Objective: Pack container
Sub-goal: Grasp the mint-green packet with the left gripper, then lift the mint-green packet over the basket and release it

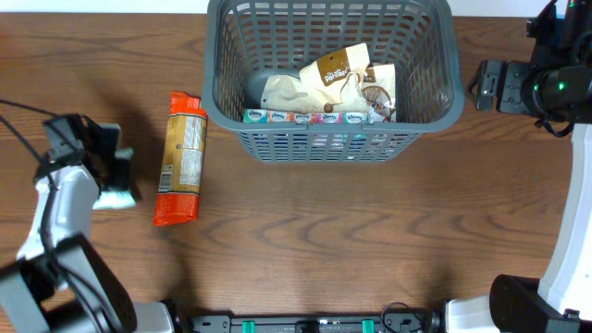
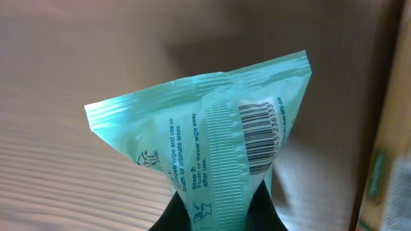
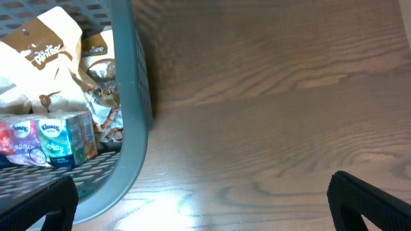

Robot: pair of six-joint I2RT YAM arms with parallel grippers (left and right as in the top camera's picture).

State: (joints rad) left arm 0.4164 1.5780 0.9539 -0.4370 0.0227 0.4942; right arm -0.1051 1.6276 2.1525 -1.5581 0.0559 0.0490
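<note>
The dark grey basket point(image 1: 333, 139) stands at the table's back centre. It holds tissue packs point(image 1: 305, 117) and tan snack bags point(image 1: 335, 72). Its rim also shows in the right wrist view point(image 3: 131, 96). My left gripper point(image 1: 118, 180) is at the left edge of the table, shut on a mint green wipes packet point(image 2: 212, 160); the packet point(image 1: 117, 197) shows under the jaws from above. My right gripper point(image 3: 202, 205) is open and empty over bare wood just right of the basket; from above it sits at the far right point(image 1: 486, 85).
An orange and tan cracker sleeve point(image 1: 179, 157) lies on the table between my left gripper and the basket. Bare wood lies in front of the basket.
</note>
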